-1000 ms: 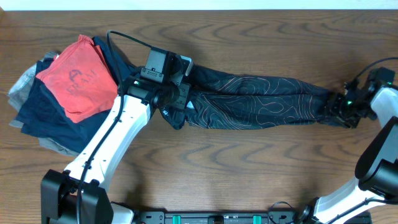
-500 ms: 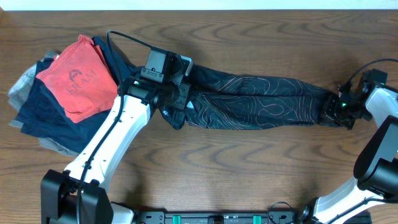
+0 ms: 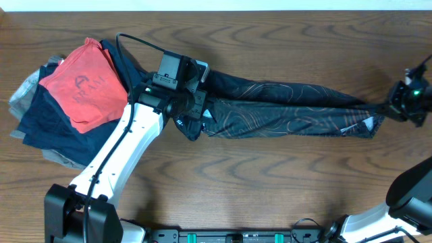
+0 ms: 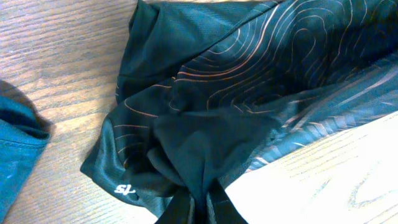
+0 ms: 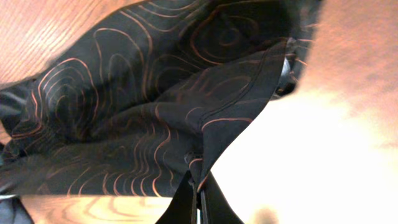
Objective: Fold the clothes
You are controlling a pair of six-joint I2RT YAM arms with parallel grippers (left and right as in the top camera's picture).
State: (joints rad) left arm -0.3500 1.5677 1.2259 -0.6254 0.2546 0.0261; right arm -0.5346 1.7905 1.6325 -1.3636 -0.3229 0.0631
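Bases of both arms sit at the near edge of the wooden table (image 3: 270, 189). From the near left corner the white left arm (image 3: 121, 148) reaches diagonally up toward the middle of the table. The left gripper (image 4: 199, 204) is clamped on a bunched fold of the black jersey (image 3: 283, 111), its two dark fingers pressed together with cloth between them. A small white logo (image 4: 124, 188) shows on the hem just left of that pinch.

The jersey lies as a long, narrow, crumpled band across the middle of the table, running from the left gripper to the right edge. Fine white and orange contour lines cover its shiny fabric.

At the right edge, the right gripper (image 5: 198, 198) is closed on a thin edge of the jersey's far end, and the cloth fans out from that pinch. Whether this end touches the table cannot be told.

Further back, near the left edge, sits a loose pile. A red-orange shirt (image 3: 81, 84) with a faint logo lies on top of navy garments (image 3: 47, 125), with grey cloth (image 3: 22, 91) poking out at the pile's left side. Bare table separates the pile from the jersey's left end behind the left gripper.
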